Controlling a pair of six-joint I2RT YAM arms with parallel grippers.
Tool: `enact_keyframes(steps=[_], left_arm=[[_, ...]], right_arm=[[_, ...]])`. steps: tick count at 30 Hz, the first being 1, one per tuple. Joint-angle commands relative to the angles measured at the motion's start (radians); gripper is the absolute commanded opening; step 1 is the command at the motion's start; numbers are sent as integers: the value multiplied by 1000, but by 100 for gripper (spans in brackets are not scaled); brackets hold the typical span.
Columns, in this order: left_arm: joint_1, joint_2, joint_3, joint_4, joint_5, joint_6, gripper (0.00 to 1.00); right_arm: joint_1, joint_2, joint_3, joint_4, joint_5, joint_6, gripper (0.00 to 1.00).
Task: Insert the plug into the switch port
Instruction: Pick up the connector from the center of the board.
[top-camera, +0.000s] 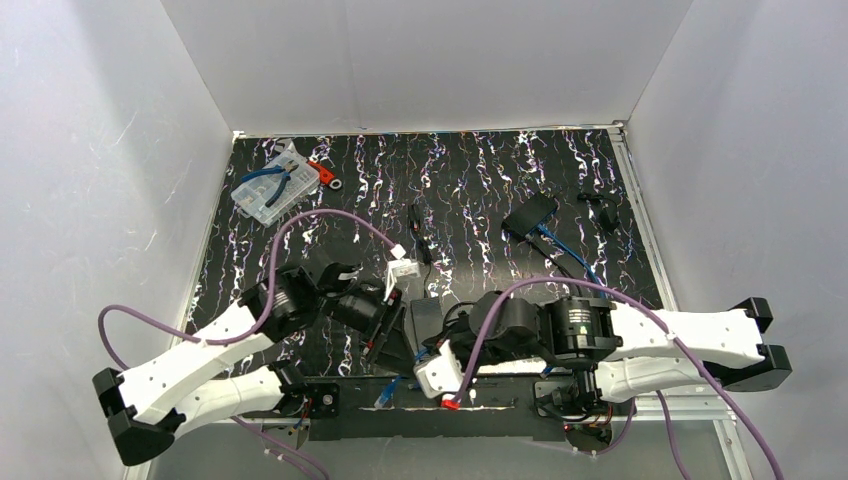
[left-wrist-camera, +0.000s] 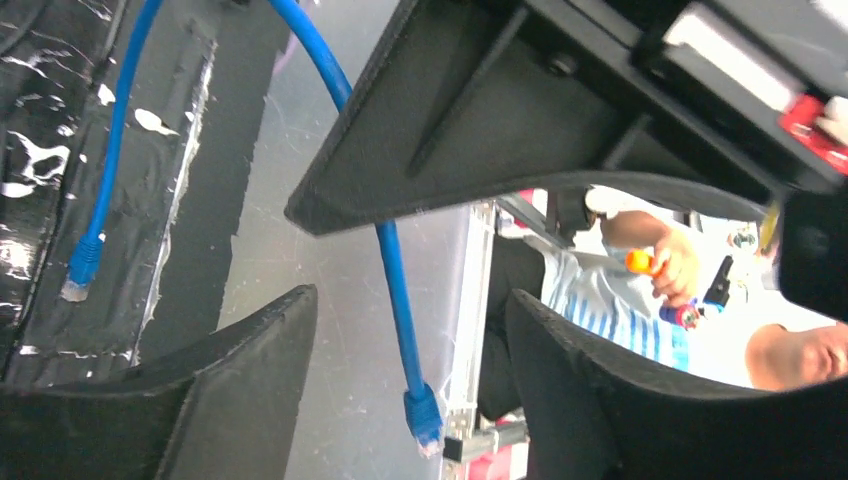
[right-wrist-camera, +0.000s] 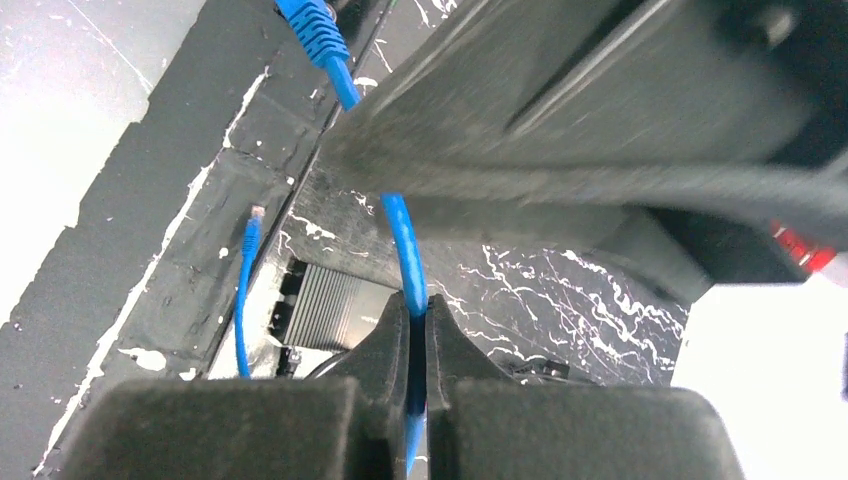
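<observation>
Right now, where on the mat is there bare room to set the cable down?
Bare mat along the back, between the parts box and the switch; another patch between the switch's blue cable and the mat's right edge. Crowded: the near centre, where the left arm, right arm, purple cable and white connector meet.

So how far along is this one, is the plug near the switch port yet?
Not near. Done: the right pincer is shut on the blue cable. In hand: the plug dangles inside the open left pincer, ungripped. Left: carry the plug to the switch at the far side of the mat and seat it in a port.
</observation>
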Motion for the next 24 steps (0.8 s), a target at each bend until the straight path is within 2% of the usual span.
enact_keyframes(steps=[1, 4, 5, 11, 15, 20, 24], left_arm=[[3, -76, 57, 5, -147, 20, 73], [9, -124, 52, 41, -244, -3, 96], [9, -142, 43, 65, -265, -18, 98], [14, -200, -26, 206, -298, -117, 98], [17, -205, -45, 219, -318, -133, 98], [20, -225, -61, 217, -321, -153, 98], [27, -243, -68, 199, -329, -170, 98]], right_arm=[[40, -98, -58, 86, 110, 34, 1], [78, -149, -116, 157, 215, 32, 1], [97, -162, -144, 179, 276, 26, 1], [164, -236, -284, 406, 489, -78, 1], [202, -257, -362, 606, 590, -206, 1], [221, -278, -434, 822, 641, -352, 1], [230, -284, -467, 920, 671, -431, 1]])
